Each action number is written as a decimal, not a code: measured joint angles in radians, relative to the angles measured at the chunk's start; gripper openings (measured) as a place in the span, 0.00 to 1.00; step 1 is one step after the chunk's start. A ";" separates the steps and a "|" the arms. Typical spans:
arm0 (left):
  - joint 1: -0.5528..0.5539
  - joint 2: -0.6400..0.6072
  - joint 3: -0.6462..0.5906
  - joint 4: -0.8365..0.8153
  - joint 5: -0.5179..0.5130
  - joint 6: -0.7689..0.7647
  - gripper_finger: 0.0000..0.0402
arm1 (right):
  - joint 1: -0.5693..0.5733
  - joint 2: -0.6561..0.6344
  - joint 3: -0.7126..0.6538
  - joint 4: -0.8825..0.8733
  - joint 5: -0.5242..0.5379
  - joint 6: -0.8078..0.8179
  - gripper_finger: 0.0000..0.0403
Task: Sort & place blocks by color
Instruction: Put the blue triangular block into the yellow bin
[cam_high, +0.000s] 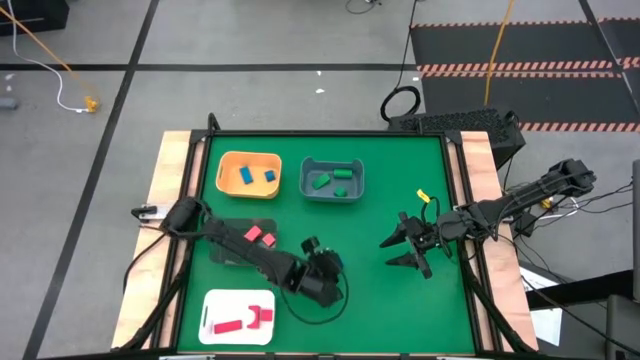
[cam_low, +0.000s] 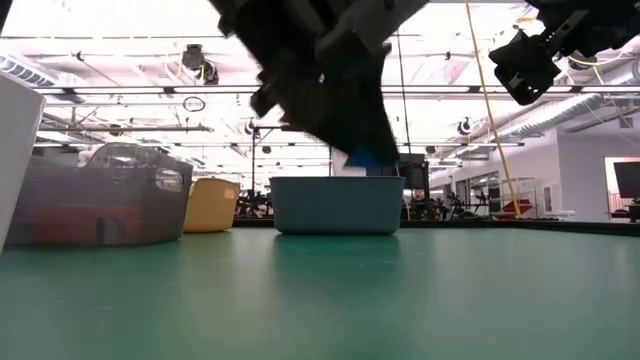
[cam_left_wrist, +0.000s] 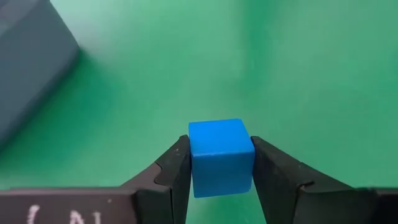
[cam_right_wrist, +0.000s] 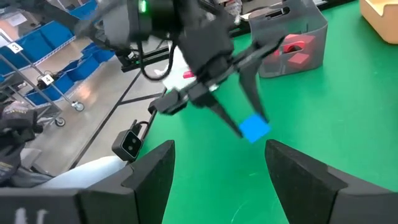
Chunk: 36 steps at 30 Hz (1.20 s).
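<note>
Bright blue cube (cam_left_wrist: 221, 155) between two black fingers (cam_left_wrist: 171, 177) of the left end effector (cam_left_wrist: 221, 180). Plain green bench (cam_high: 400, 300) with pale wood edges. Orange bin (cam_high: 249, 174) with two blue blocks (cam_high: 257, 176) inside. Grey bin (cam_high: 332, 180) with green blocks (cam_high: 330, 181) inside. White flat tray (cam_high: 238, 317) with red blocks (cam_high: 245, 320) on it. One small yellow tag (cam_high: 422, 195) on the right arm's cable. Right end effector (cam_high: 408, 250) black too. Clear bin (cam_high: 250, 237) with pink blocks (cam_high: 259, 236).
</note>
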 joint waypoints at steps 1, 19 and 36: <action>0.012 -0.016 0.000 0.001 0.001 0.036 0.35 | 0.000 0.000 0.000 -0.001 0.000 0.000 0.60; 0.155 -0.377 -0.168 -0.317 -0.071 0.153 0.36 | 0.000 0.000 0.000 0.007 0.000 0.000 0.60; 0.382 -1.084 -1.044 0.276 -0.163 0.010 0.37 | 0.000 0.000 0.000 0.028 0.000 0.000 0.60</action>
